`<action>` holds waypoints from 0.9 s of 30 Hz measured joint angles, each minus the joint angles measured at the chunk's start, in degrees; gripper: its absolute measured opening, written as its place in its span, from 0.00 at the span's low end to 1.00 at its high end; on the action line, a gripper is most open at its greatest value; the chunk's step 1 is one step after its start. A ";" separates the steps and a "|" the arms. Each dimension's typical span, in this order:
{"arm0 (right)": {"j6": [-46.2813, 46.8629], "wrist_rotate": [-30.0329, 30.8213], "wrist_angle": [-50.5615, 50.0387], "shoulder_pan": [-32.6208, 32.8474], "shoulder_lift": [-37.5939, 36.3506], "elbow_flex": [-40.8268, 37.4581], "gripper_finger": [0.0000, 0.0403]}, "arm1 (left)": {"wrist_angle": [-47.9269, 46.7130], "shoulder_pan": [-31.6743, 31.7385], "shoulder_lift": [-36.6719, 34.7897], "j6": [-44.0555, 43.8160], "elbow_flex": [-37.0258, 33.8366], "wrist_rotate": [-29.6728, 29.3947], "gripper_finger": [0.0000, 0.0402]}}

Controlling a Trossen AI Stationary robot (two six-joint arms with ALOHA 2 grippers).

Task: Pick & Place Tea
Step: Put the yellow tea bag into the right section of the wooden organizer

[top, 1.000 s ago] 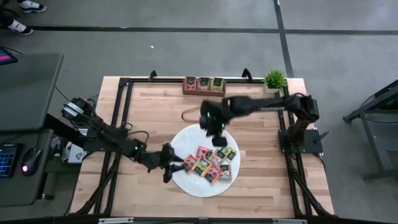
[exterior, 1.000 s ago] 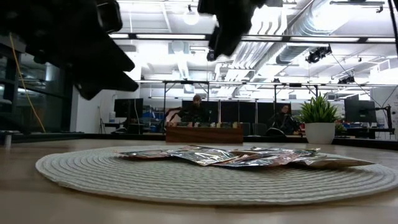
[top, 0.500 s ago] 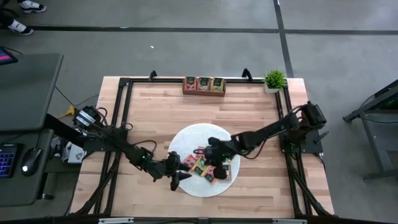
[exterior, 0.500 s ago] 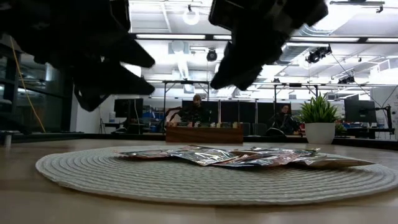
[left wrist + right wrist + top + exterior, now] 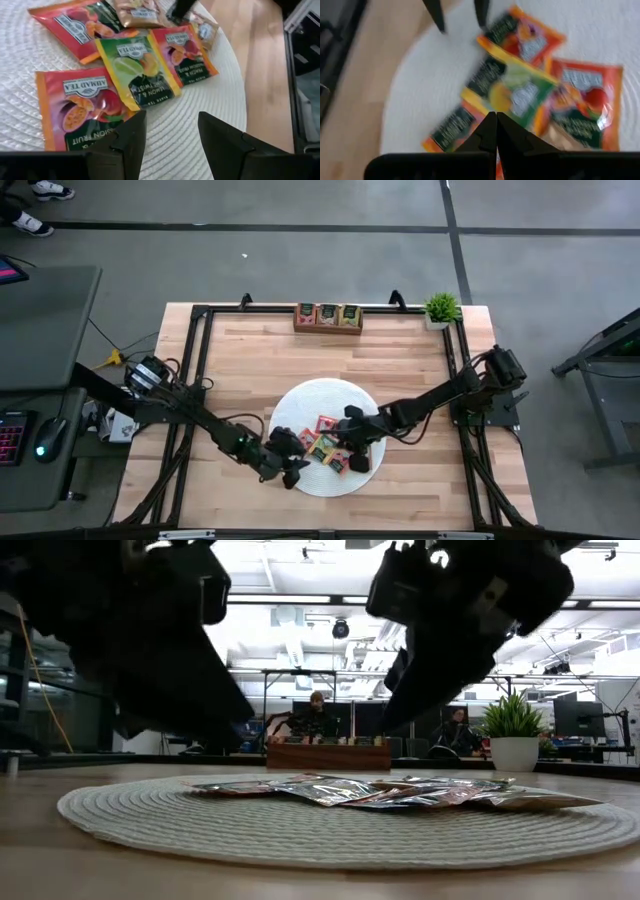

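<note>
Picking one tea packet from the pile on the mat.

Hovering at the near edge of the round white mat (image 5: 300, 405), the left gripper (image 5: 167, 135) has its fingers spread just beside an orange packet (image 5: 82, 107); it should come down straight over one edge only. Past it, the tea packets (image 5: 335, 445) overlap each other. The right gripper (image 5: 495, 131), pressed together, hangs over them. The wooden tray (image 5: 327, 317) waits far behind.

Tea packets (image 5: 138, 75) are showing red, orange and lime-yellow fruit prints with dark labels, lying on a white ribbed woven mat (image 5: 300, 405). The worktop (image 5: 250, 360) is glowing pale wood, the tray (image 5: 327, 316) brown, the plant (image 5: 440, 307) green in a white pot.
</note>
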 joint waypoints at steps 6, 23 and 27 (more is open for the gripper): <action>0.91 -0.41 4.09 0.06 2.94 -0.16 0.00 | -3.35 0.00 -0.09 -2.21 1.04 -0.12 0.44; 1.92 0.61 7.05 0.27 6.79 -0.16 0.00 | -2.90 0.47 -0.11 -3.91 1.04 -0.60 0.44; 2.47 0.96 7.65 -0.13 7.56 -0.16 0.00 | -2.82 1.22 -0.11 -4.31 1.01 -0.22 0.44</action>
